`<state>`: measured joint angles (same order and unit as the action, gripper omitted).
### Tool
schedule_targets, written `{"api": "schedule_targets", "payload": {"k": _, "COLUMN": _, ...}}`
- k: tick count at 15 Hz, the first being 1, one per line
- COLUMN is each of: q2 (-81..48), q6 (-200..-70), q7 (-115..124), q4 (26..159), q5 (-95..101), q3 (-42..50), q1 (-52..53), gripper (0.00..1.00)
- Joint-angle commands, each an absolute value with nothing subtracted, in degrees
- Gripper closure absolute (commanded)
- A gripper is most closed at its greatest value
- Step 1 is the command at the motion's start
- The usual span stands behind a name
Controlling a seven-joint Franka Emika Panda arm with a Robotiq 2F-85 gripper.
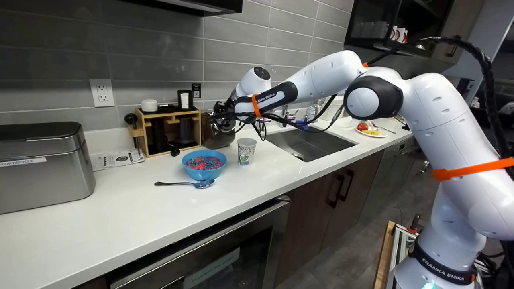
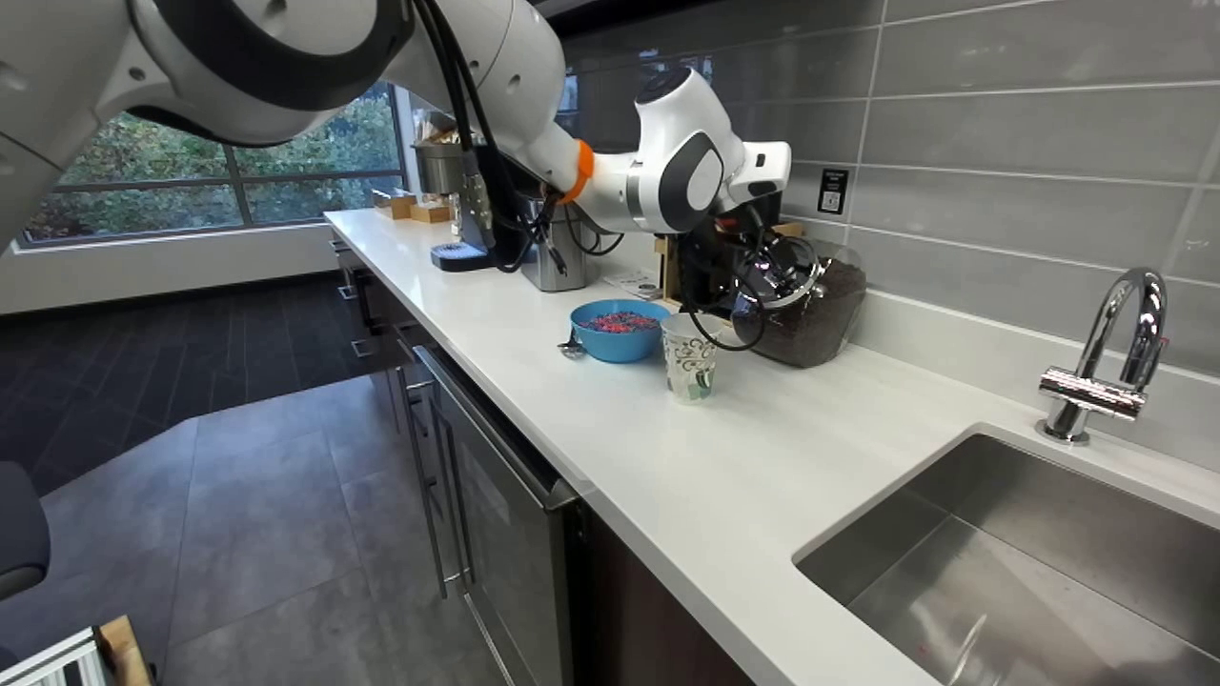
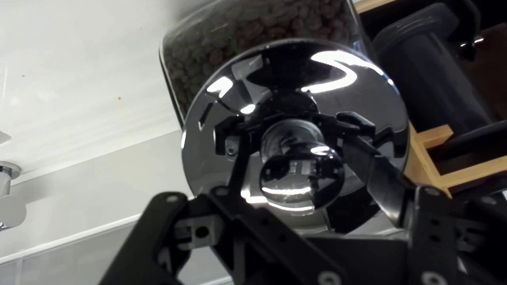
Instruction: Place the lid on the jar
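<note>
The clear glass jar [image 1: 213, 138] holds dark contents and stands on the counter against the wall; an exterior view shows its slanted side [image 2: 818, 324]. The round, shiny chrome lid [image 3: 352, 99] is tilted and lies over the jar's slanted mouth; it also shows in an exterior view [image 2: 791, 272]. I cannot tell whether it sits fully in the mouth. My gripper [image 3: 294, 132] has its fingers open on either side of the neck of the lid's ball knob [image 3: 302, 178]. In the wrist view, part of the jar [image 3: 222, 51] shows behind the lid; its rim is hidden.
A wooden coffee rack [image 1: 198, 132] stands right beside the jar. A paper cup [image 1: 246, 150], a blue bowl [image 1: 204, 173] of coloured bits and a spoon [image 1: 204, 184] lie in front. The sink [image 1: 307, 142] and tap [image 2: 1096, 381] are along the counter.
</note>
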<state>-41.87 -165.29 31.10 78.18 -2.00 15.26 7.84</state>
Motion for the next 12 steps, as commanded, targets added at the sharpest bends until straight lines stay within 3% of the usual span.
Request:
{"api": "schedule_targets", "payload": {"k": 1, "q2": -45.0, "q6": -167.4, "q7": 30.8, "q4": 75.3, "q5": -2.2, "q3": 15.8, "q1": 7.9, "gripper": 0.00}}
{"api": "schedule_targets", "payload": {"k": 12, "q2": -42.0, "q6": -164.7, "q7": 29.8, "q4": 77.4, "q5": -2.9, "q3": 14.9, "q1": 7.9, "gripper": 0.00}}
